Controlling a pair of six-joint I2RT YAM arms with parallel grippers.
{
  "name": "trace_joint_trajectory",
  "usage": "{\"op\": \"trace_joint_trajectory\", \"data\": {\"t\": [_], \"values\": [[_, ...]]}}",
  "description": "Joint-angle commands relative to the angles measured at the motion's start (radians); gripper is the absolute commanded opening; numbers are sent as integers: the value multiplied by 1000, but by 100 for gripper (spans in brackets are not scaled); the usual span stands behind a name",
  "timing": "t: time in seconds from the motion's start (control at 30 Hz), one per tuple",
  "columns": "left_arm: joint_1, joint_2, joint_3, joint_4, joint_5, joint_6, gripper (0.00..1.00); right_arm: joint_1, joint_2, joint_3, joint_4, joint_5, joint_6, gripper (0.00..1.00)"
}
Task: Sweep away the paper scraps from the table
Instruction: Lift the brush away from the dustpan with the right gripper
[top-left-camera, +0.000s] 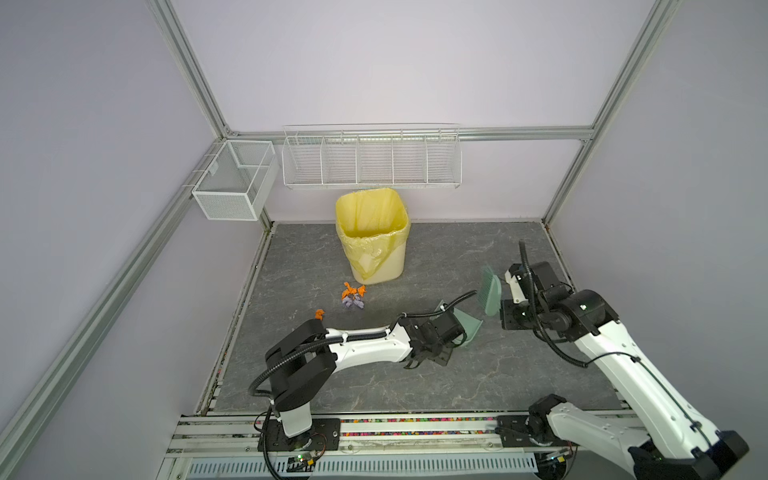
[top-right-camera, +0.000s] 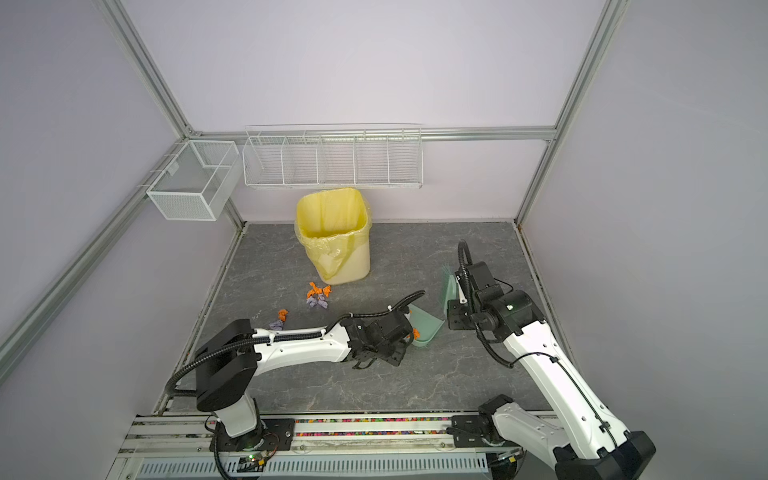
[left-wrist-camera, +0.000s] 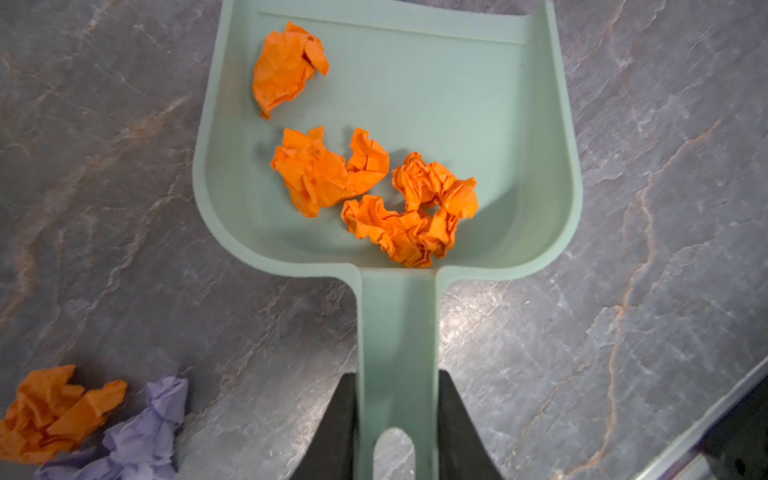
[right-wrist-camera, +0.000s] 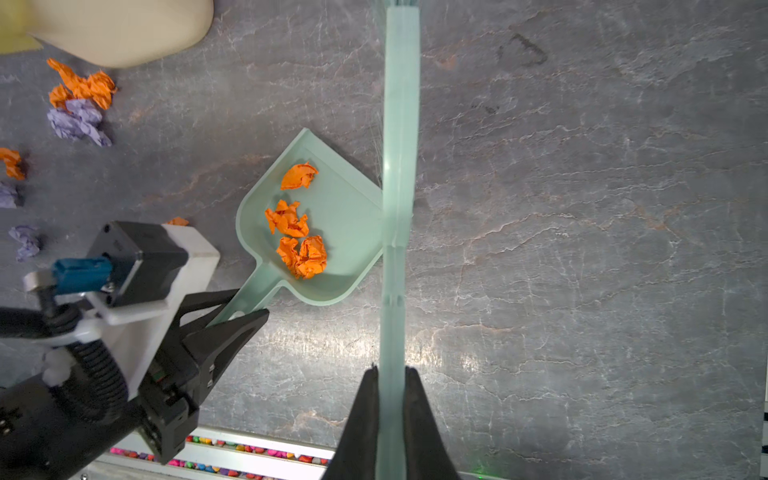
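Observation:
My left gripper (left-wrist-camera: 397, 376) is shut on the handle of a mint-green dustpan (left-wrist-camera: 557, 124) that lies flat on the table (top-left-camera: 457, 374). Three orange paper scraps (left-wrist-camera: 328, 170) lie inside it. My right gripper (right-wrist-camera: 390, 370) is shut on a mint-green brush (right-wrist-camera: 399, 124), held just past the pan's open lip (right-wrist-camera: 353, 216). In both top views a small heap of orange and lilac scraps (top-left-camera: 353, 295) (top-right-camera: 318, 296) sits in front of the bin. Another orange scrap (top-right-camera: 283, 314) and a lilac one (top-right-camera: 275, 325) lie beside the left arm.
A cream bin with a yellow liner (top-left-camera: 372, 237) stands at the back middle of the table. A white wire rack (top-left-camera: 372, 158) and a mesh basket (top-left-camera: 237, 178) hang on the frame behind. The aluminium rail (top-left-camera: 415, 424) runs along the front edge.

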Motion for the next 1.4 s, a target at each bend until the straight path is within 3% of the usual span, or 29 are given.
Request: {"op": "trace_joint_trajectory", "data": {"t": [0.0, 1.37], "values": [[2, -47, 3, -16, -24, -7, 0, -8, -33, -14, 41, 45, 40, 7], [2, -194, 122, -204, -60, 16, 0, -19, -106, -82, 62, 65, 92, 7]]}}
